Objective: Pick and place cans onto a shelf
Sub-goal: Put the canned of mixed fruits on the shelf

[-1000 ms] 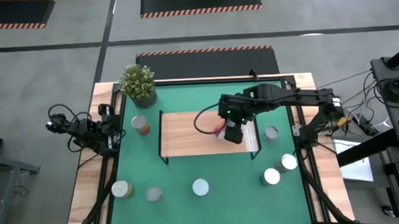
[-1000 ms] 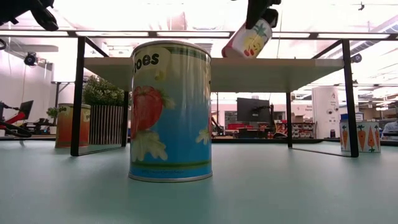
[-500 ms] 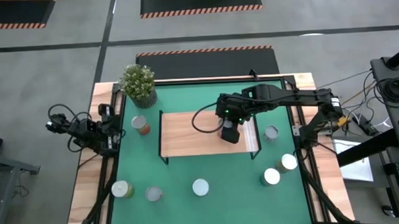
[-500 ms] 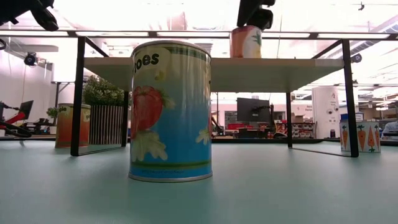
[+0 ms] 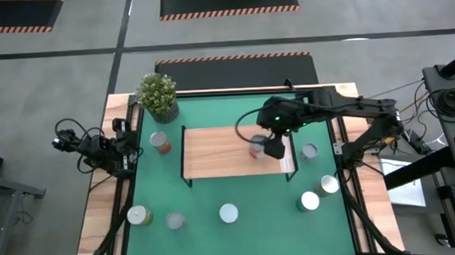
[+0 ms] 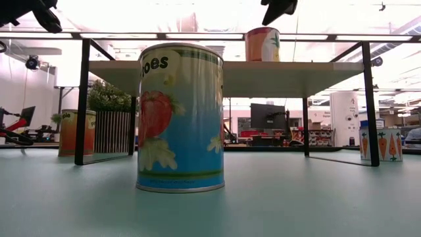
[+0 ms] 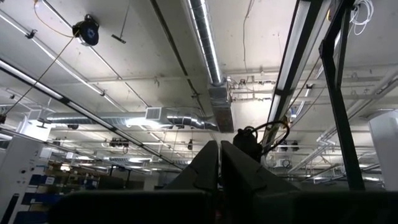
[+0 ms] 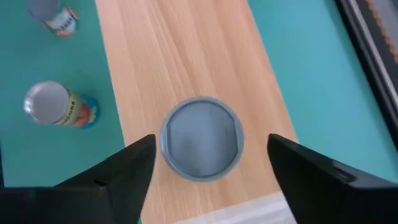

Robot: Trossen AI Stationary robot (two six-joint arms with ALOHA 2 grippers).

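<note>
A can with a silvery top stands upright on its base on the light-wood shelf, near the shelf's right end. In the low view the can shows an orange label. My right gripper hangs open above it, one finger on either side and well clear. In the low view the gripper is clearly above the can. My left gripper is shut, parked at the table's left edge and pointing up at the ceiling.
Several more cans stand on the green mat: one by the potted plant, three along the near edge, others right of the shelf. A tomato can looms near the low camera. The shelf's left half is bare.
My right gripper has brought the can, held tilted above the shelf, down upright onto the board. It has then let go and risen. The can stays standing where it was set.
</note>
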